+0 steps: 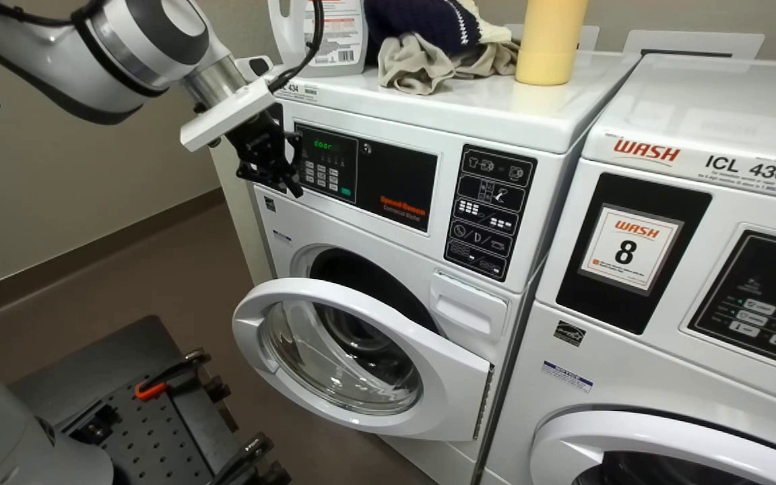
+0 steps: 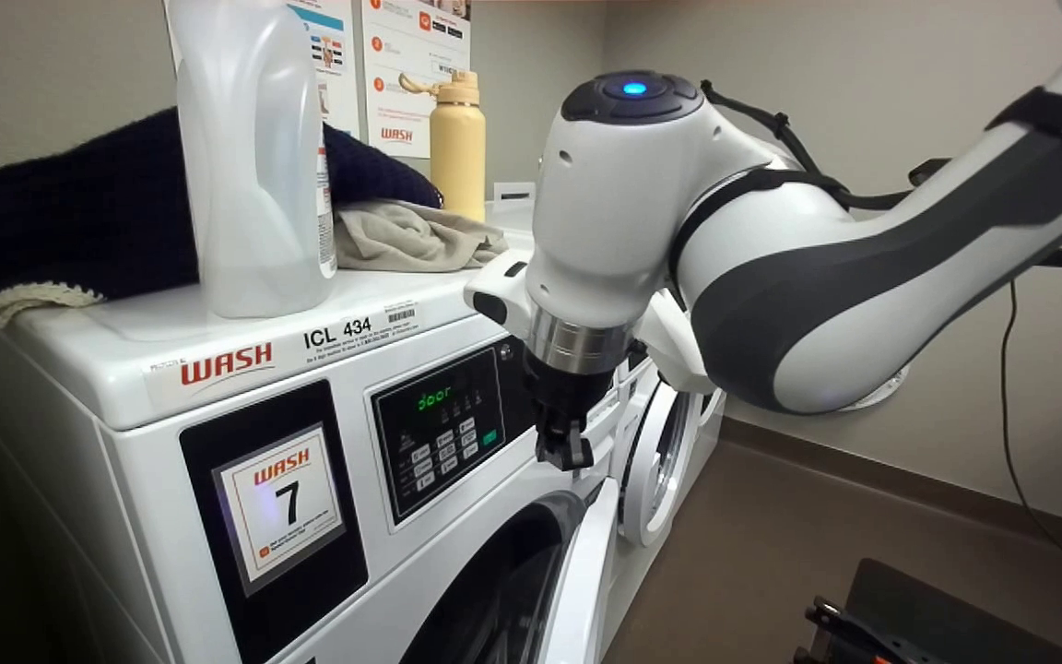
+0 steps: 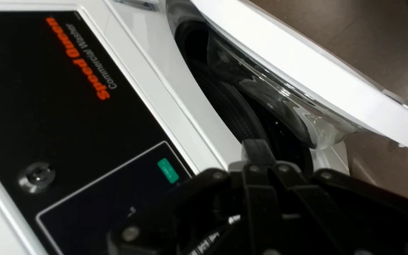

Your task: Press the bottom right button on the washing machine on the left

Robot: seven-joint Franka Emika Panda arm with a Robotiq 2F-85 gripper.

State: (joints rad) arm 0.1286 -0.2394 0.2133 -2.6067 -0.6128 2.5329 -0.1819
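White washing machine (image 1: 422, 254), centre of the frame in an exterior view, with my gripper (image 2: 568, 454) fully closed before its front.

In an exterior view the "7" sign (image 2: 280, 503) is legible to me at lower left; in an exterior view I see instead the pictogram plate (image 1: 491, 212), right of centre. Only the wrist view lets me read START on the green button (image 3: 168, 170), left of and below centre; its long axis slants from upper left to lower right. In an exterior view the front faces lower left, the round door (image 1: 347, 367) swung out at lower centre, the control panel (image 1: 398, 182) running long toward lower right. Whether the gripper touches it I cannot tell.
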